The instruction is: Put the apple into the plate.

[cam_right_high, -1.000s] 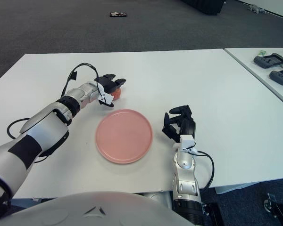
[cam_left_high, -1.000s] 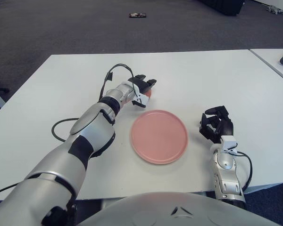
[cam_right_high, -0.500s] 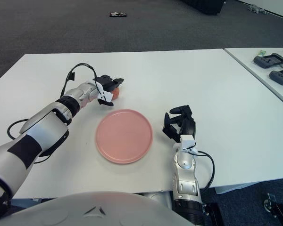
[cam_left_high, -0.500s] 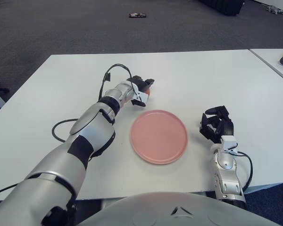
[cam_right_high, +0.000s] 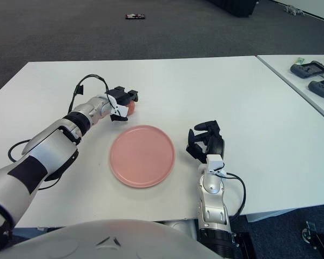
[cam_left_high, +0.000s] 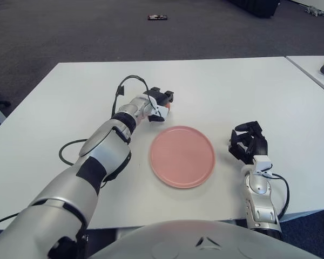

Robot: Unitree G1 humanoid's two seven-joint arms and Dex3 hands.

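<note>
On the white table (cam_left_high: 248,86) the pink plate (cam_left_high: 182,156) lies toward the near edge, so firm your left hand (cam_left_high: 157,103), fingers curled around the apple (cam_left_high: 165,109) just behind it, before lifting, while the right hand (cam_left_high: 249,141) shows right of the plate, loosely curled and empty.

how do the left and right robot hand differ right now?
The left robot hand reaches out beyond the plate with its fingers closed around the apple; the right robot hand shows right of the plate, fingers curled, holding nothing. The left arm is stretched forward, the right drawn back. Both have black fingers.
</note>
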